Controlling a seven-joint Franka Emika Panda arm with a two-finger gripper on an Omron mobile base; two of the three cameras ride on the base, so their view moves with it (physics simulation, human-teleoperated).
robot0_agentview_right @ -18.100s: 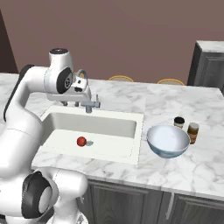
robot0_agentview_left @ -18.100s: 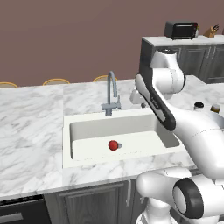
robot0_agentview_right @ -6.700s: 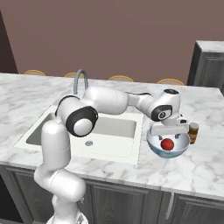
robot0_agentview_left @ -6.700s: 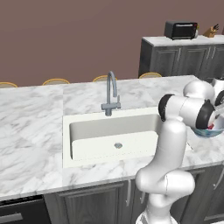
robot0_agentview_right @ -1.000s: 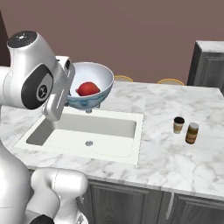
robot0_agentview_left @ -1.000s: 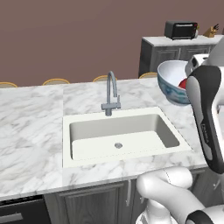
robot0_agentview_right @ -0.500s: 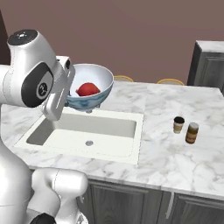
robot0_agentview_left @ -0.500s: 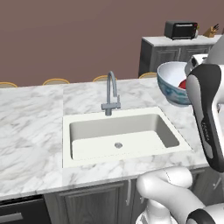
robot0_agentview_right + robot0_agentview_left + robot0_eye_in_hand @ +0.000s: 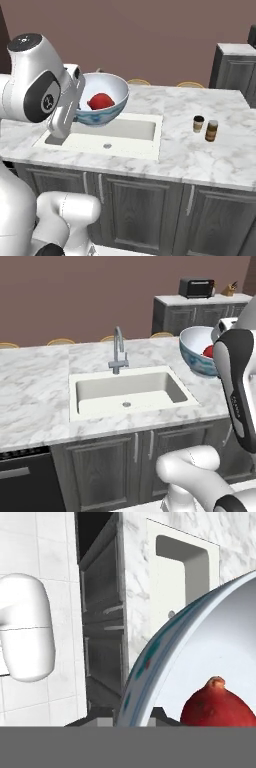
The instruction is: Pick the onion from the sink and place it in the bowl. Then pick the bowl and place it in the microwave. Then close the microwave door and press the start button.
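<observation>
My gripper (image 9: 80, 107) is shut on the left rim of the white, blue-patterned bowl (image 9: 113, 91) and holds it in the air above the sink (image 9: 131, 131). The red onion (image 9: 101, 101) lies inside the bowl. In the left base view the bowl (image 9: 196, 352) with the onion (image 9: 208, 351) hangs over the counter right of the sink (image 9: 125, 392), partly behind my arm. In the hand view the bowl's rim (image 9: 150, 662) runs between my fingertips (image 9: 131, 714), with the onion (image 9: 218, 705) just beyond. The microwave is out of view.
A grey faucet (image 9: 118, 349) stands behind the basin. Two small jars (image 9: 199, 123) (image 9: 212, 131) sit on the marble counter (image 9: 210, 155) to the right. A black toaster (image 9: 196, 287) rests on the far cabinet. Dark cabinet fronts (image 9: 102, 627) are below the counter.
The held bowl with the onion has sunk very slightly. The grip on the rim is the same.
</observation>
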